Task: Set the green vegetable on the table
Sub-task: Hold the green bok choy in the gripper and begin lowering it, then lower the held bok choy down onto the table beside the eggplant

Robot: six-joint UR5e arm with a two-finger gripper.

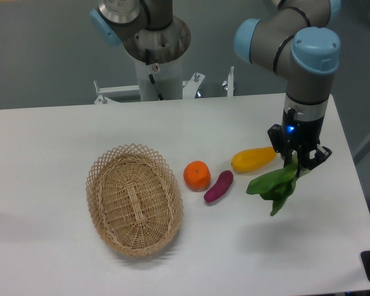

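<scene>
Two jaws of my gripper (298,161) pinched narrow on green vegetable (274,185), leaves drooping above table (49,142), just right of yellow fruit (253,160).

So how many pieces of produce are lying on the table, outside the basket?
3: an orange, a purple sweet potato and a yellow fruit, in a row right of the wicker basket. The gripper holds the green vegetable.

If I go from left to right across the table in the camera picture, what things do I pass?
Basket → orange → purple sweet potato → yellow fruit → green vegetable, dangling from the end effector.
</scene>
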